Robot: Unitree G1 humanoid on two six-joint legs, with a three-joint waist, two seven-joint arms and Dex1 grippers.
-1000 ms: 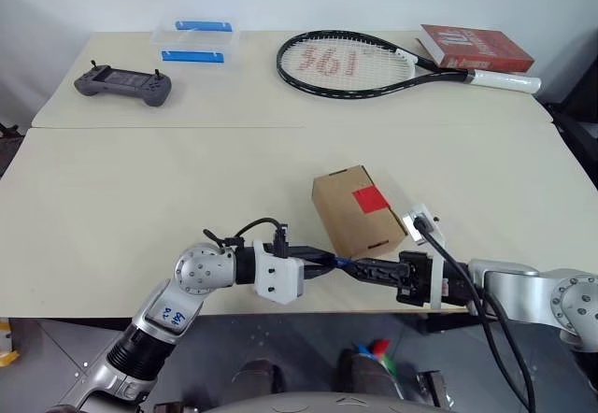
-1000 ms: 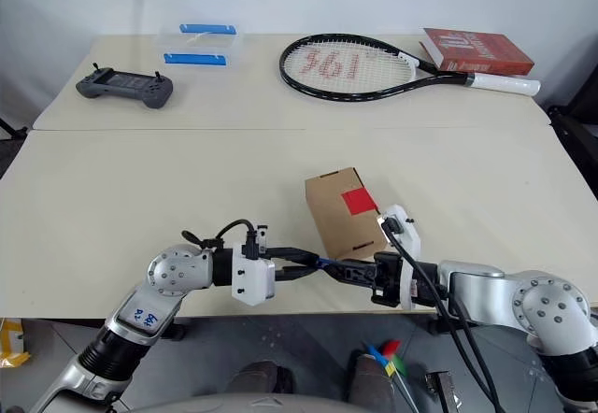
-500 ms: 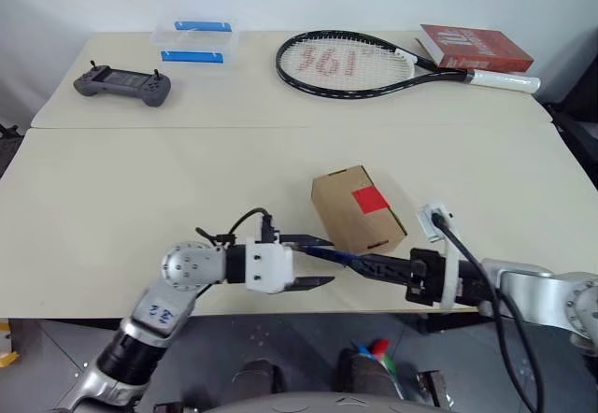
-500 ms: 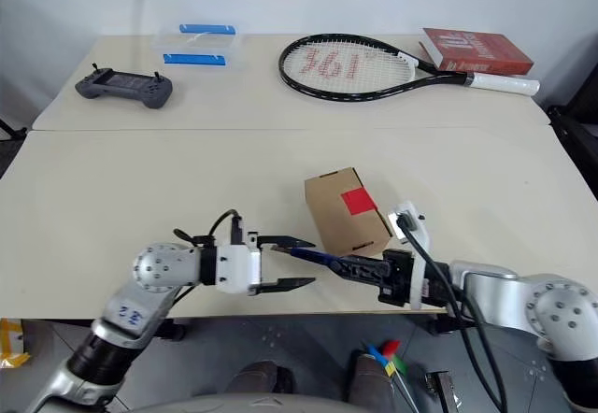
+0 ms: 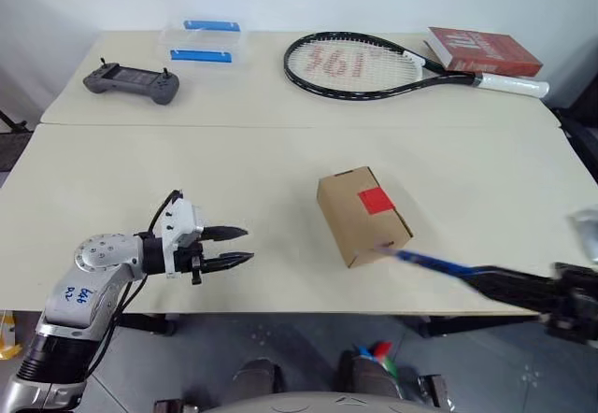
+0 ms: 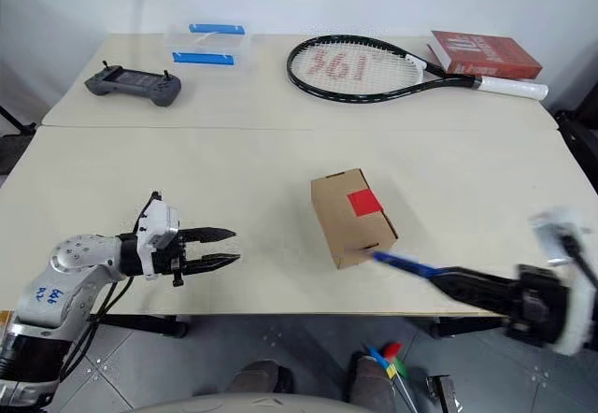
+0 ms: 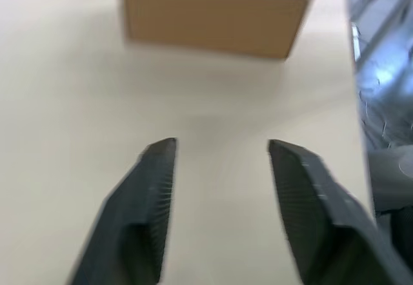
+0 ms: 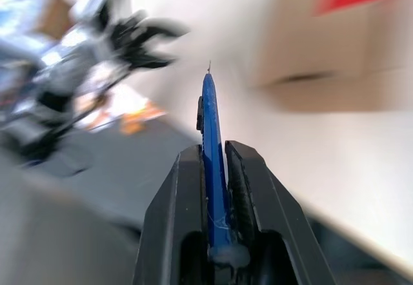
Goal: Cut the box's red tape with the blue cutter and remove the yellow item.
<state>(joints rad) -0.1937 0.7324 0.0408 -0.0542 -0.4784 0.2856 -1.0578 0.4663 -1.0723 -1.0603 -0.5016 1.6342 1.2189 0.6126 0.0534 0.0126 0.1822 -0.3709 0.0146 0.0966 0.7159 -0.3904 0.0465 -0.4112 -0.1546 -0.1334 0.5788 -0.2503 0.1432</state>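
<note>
One small brown cardboard box [image 6: 350, 219], matte and block-shaped, is seen near the front of the pale smooth tabletop [image 6: 280, 165], with one bright red tape [image 6: 363, 203] square stuck on its upper face. One slim blue cutter [image 6: 404, 264], pen-shaped, is clamped between the black fingers of the right hand [image 6: 467, 287], its thin tip lying just beside the box's near lower corner. The left hand [image 6: 222, 248] is held well apart from the box, to its left, its two ribbed fingers parted and nothing gripped between them.
</note>
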